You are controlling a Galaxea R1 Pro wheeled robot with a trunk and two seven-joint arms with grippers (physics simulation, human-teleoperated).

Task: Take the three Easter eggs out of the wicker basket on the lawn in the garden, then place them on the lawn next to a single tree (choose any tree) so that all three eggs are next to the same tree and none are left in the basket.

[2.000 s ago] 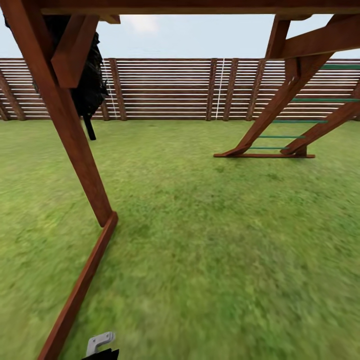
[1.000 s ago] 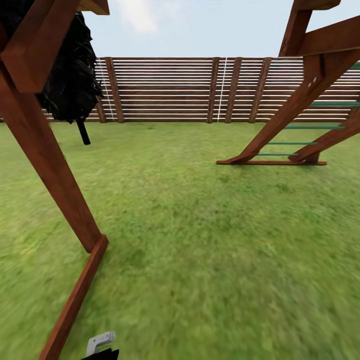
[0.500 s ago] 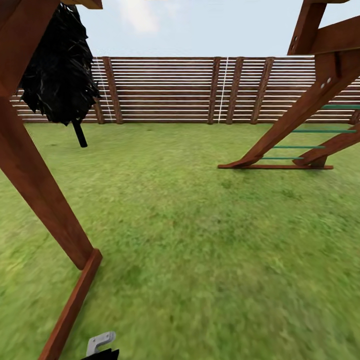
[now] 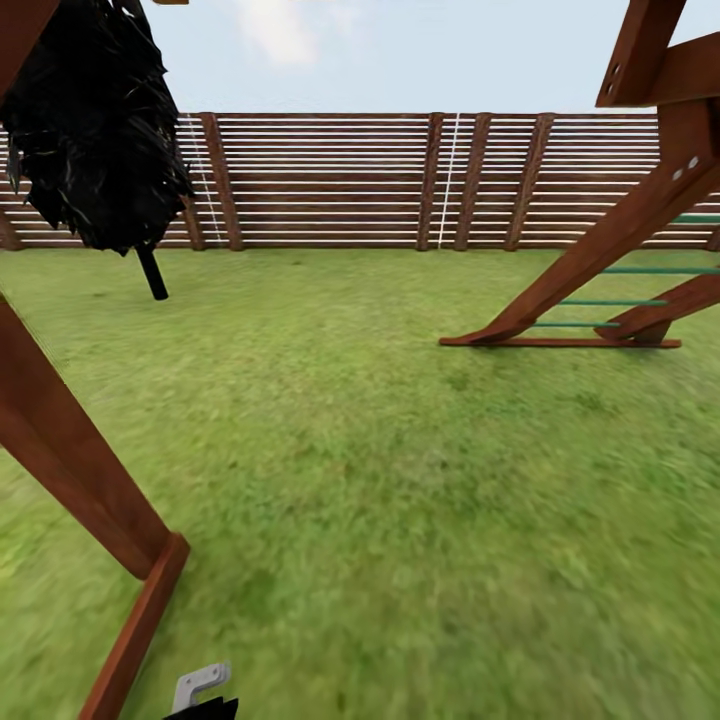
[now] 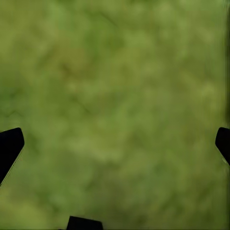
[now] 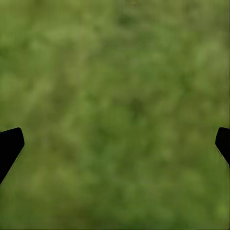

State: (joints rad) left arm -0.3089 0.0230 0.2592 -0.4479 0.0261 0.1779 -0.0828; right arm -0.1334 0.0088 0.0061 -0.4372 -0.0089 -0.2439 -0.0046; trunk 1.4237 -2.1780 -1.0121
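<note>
Evidently travelling, the robot carries its left gripper [image 5: 115,139] and right gripper [image 6: 115,139] spread wide and empty, facing down at the blurred lawn [image 4: 400,480]. Farther ahead stand wooden frame legs [image 4: 80,480], a dark-canopied tree [image 4: 95,130] and the fence [image 4: 330,180]. Neither eggs nor basket are visible, so I judge it is searching.

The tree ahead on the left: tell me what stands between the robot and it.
In the head view, the tree stands by the fence. A slanted brown wooden post with its ground beam rises near on the left, partly across that line. The lawn to its right looks open. Both grippers, left and right, hang open over grass.
</note>
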